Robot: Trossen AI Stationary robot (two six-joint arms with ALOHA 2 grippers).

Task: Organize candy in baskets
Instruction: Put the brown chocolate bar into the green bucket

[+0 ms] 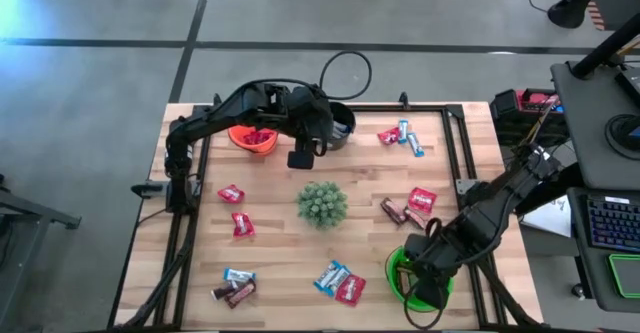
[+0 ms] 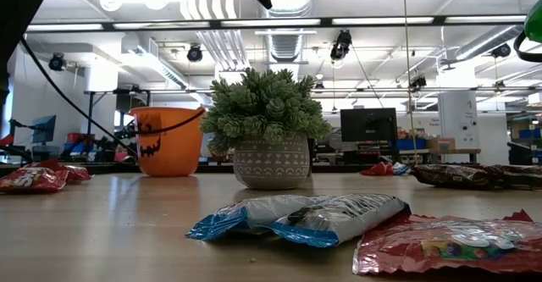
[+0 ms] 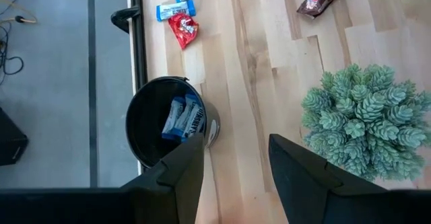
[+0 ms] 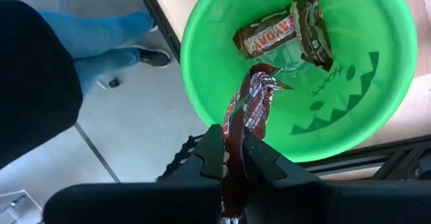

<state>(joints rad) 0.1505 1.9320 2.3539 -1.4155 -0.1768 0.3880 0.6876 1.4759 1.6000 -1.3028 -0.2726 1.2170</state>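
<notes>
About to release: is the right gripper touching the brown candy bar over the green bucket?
Touching. The right wrist view shows the right gripper shut on the brown candy bar, hanging above the green bucket.

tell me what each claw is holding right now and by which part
The right claw pinches a dark brown candy bar by one end, over the green basket. The left claw is open and holds nothing.

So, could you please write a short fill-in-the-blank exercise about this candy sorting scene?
1. The right gripper holds a dark brown candy bar over the ____ bucket.
2. The black bucket contains ____-and-silver candies.
3. The left gripper is ____.
4. Mid-table stands a spiky green ____.

Missing words: green; blue; open; plant
</notes>
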